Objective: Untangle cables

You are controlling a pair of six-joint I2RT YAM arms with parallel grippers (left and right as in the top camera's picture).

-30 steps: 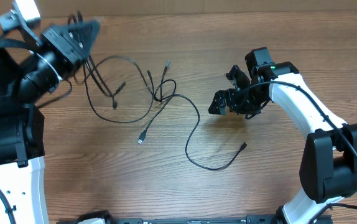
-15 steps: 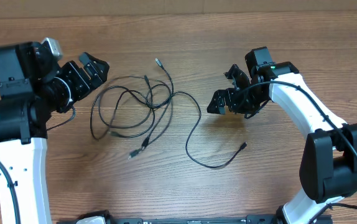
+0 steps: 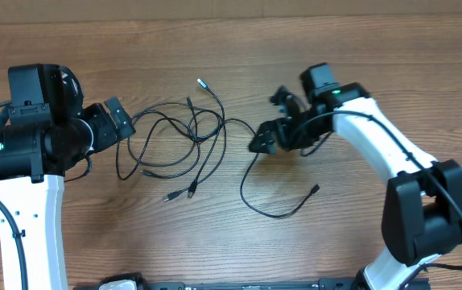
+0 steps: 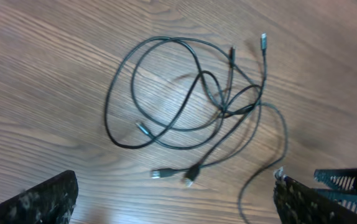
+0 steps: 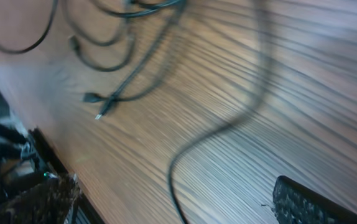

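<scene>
Taking the tangle as the reference point: the cables [image 3: 201,137] lie in a loose heap mid-table, between the two arms, and nothing is holding them.

Near side of the tangle first: there's a wide stretch of bare wooden table [image 3: 336,242], loads of room to move there. Two plug ends [image 3: 191,192] poke out of the heap that way, side by side; one long strand swings off near-right in a big loop and ends in a lone plug [image 3: 315,190], well apart from the heap.

Level with the tangle: the left gripper [image 3: 122,122] sits just left of it, fingers spread wide, empty, pointing at the outermost loop; its wrist view shows the whole heap [image 4: 225,109] lying ahead of the spread fingers. The right gripper [image 3: 267,121] is just right of the tangle, also released and gripping nothing; the long strand runs close by its lower finger, can't tell if it touches; that wrist view is blurry.

Far side: a silvery-tipped plug [image 3: 200,82] sticks out furthest; beyond it is bare wood up to the table's far edge.
</scene>
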